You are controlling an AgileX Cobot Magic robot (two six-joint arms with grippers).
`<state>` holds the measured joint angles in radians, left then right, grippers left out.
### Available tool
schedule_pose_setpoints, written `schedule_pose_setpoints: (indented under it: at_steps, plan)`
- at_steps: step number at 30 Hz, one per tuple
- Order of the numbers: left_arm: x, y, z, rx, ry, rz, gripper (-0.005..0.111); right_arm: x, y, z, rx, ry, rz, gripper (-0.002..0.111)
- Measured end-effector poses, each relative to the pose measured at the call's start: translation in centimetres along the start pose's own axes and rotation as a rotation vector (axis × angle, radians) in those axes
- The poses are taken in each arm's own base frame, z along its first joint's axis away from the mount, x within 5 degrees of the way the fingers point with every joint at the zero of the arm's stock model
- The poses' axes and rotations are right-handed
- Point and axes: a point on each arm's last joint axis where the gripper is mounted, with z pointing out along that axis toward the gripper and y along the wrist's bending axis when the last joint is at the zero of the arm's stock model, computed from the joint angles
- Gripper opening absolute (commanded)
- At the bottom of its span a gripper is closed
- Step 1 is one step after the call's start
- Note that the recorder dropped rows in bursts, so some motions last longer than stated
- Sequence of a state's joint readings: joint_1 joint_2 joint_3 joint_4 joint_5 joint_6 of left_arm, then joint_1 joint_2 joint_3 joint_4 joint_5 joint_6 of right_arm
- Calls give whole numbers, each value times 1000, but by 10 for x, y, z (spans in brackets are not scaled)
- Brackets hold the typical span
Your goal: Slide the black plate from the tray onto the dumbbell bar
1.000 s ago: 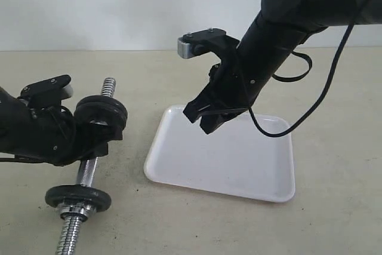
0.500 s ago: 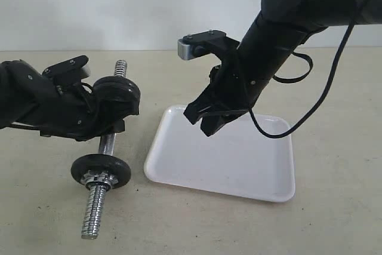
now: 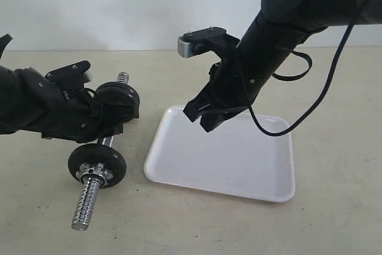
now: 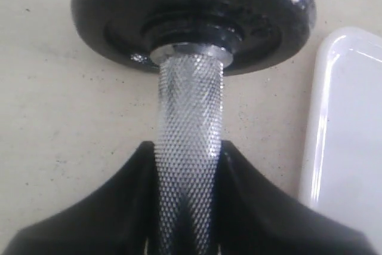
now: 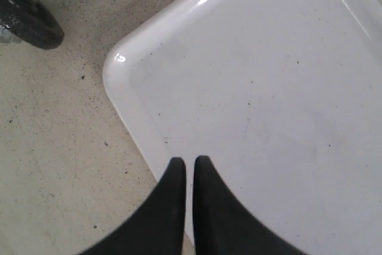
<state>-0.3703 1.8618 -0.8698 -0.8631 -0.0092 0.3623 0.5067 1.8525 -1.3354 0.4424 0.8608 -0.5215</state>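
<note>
At the left of the desk (image 3: 179, 231), the left gripper (image 3: 107, 128) is seen with its jaws clamped on the knurled middle of the dumbbell bar (image 3: 86, 198). In the left wrist view the jaws are pressed against both sides of the grip. The bar is laid on a slant, with one threaded end pointing away and the other pointing toward the front edge of the desk. Whether the front end touches the desk cannot be told. The black plate (image 3: 117, 101) is found threaded on the bar near its far end, just beyond the gripper. A second black disc (image 3: 96, 162) is carried near the front end, with a silver star nut (image 3: 95, 175) set against its outer face. The white tray (image 3: 233, 162) is placed flat on the desk just to the right of the bar, not touching it. Above the tray's far left corner the right gripper (image 3: 202, 122) is held in the air, its jaws brought together with only a thin slit between them and nothing gripped.
</note>
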Motion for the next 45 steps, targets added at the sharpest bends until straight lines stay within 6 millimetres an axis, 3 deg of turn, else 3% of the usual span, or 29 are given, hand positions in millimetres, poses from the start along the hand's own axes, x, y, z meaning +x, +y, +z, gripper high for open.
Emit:
schedule_pose_setpoints:
  at_steps: [13, 15, 19, 22, 24, 45]
  plan:
    - [0, 0, 0, -2, -6, 20, 6, -1, -1, 0, 7, -12, 0, 0]
    - [0, 0, 0, -2, -6, 36, 13, -1, -1, 0, 7, -12, 0, 0]
    - [-2, 0, 0, -6, -17, 68, 42, -1, -1, 0, 7, -12, 0, 0]
    - [-26, -6, -13, -4, -167, 70, 52, -1, -1, 0, 7, -12, 0, 0]
    - [-34, -8, -18, -6, -220, 72, 52, -1, -1, 0, 7, -12, 0, 0]
    - [-31, -9, -18, 5, -191, 73, 52, -3, -2, 0, 19, -33, 0, 0]
